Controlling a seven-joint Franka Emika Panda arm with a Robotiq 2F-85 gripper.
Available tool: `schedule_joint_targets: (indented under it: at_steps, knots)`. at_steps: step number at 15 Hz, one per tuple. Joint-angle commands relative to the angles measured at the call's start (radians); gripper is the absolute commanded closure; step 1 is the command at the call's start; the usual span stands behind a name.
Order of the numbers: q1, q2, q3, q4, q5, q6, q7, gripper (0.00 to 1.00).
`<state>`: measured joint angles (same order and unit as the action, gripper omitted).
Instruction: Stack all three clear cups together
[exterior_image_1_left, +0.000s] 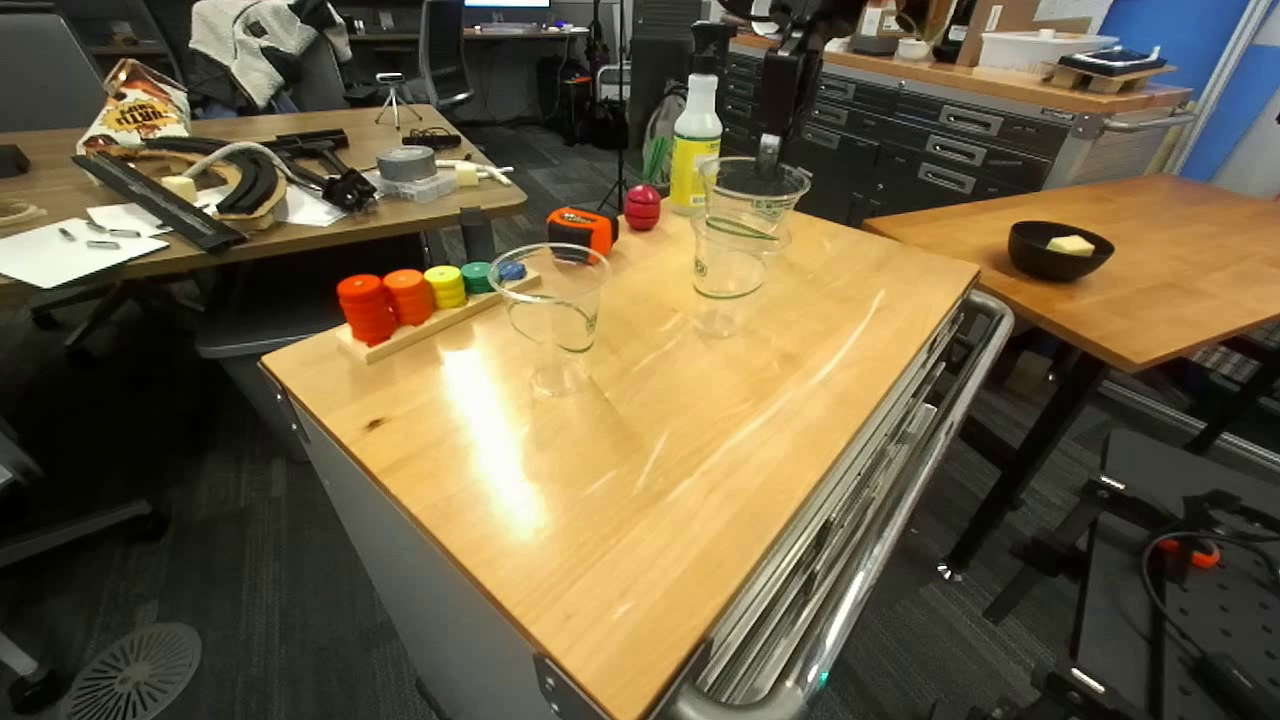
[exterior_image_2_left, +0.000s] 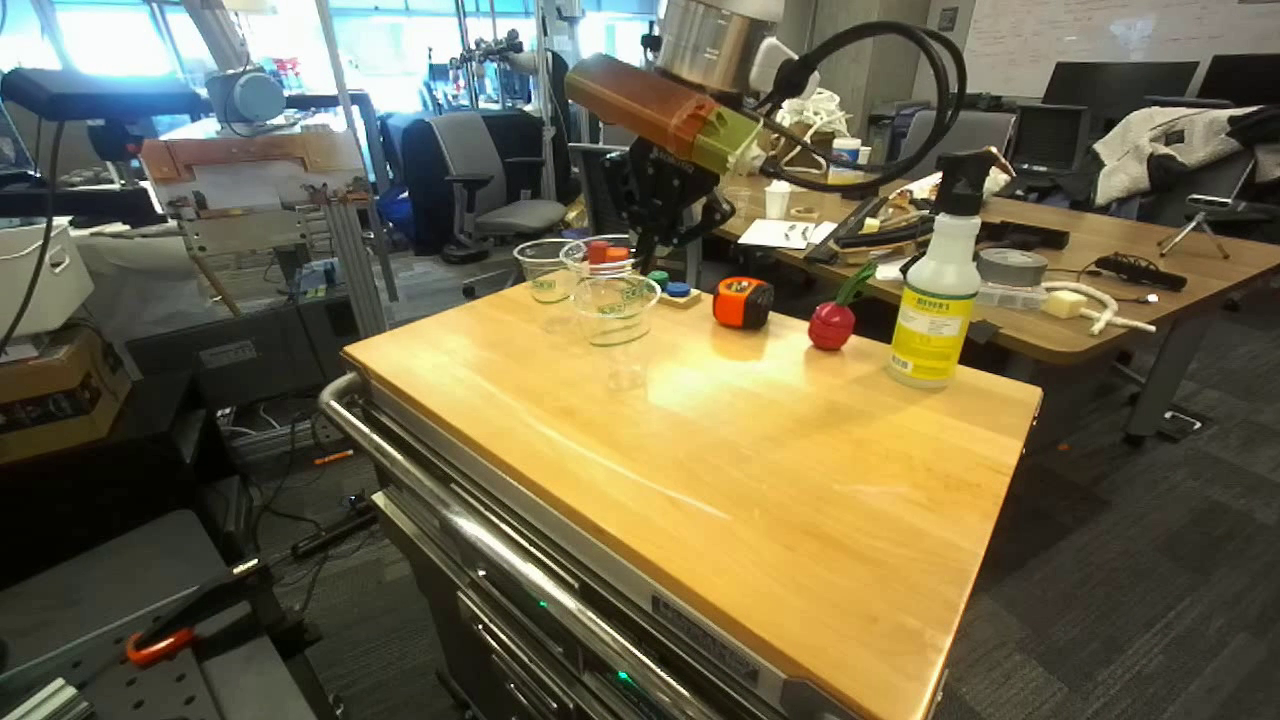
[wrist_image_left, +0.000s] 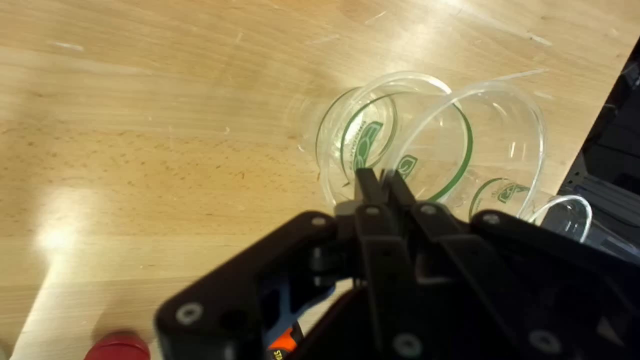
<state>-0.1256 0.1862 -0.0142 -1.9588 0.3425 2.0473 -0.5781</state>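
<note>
Hand (wrist_image_left: 382, 176): pinching clear cup (exterior_image_1_left: 757, 198) by rim
Second cup (exterior_image_1_left: 728, 277): overlapping the first in view
Third cup (exterior_image_1_left: 556, 322): upright on desk (exterior_image_1_left: 720, 430), apart

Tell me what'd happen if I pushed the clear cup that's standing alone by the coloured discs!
The clear cup would probably tip easily, because its top is wider than its bottom. It's likely light and a bit bendy, since the see-through wall looks thin. It might slide too: the wooden tabletop shines as if it's smooth.
</note>
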Motion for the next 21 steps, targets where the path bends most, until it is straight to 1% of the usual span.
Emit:
schedule_joint_targets:
  at_steps: [1,4,7,10,11,15,19,21]
  knots:
    - [0.003,0.013,0.013,-0.011,0.024,0.055,-0.035,0.68]
    - [0.006,0.007,0.023,-0.009,0.013,0.083,-0.041,0.47]
    - [0.010,-0.016,0.029,-0.012,0.006,0.092,-0.045,0.23]
    - [0.022,-0.037,0.016,-0.034,-0.062,0.119,-0.009,0.01]
    - [0.024,-0.042,0.012,-0.040,-0.090,0.121,0.000,0.00]
    - [0.028,-0.037,0.005,-0.052,-0.212,0.127,0.054,0.00]
    - [0.028,-0.014,0.014,-0.047,-0.231,0.110,0.076,0.00]
    - [0.029,-0.006,0.018,-0.044,-0.218,0.102,0.079,0.00]
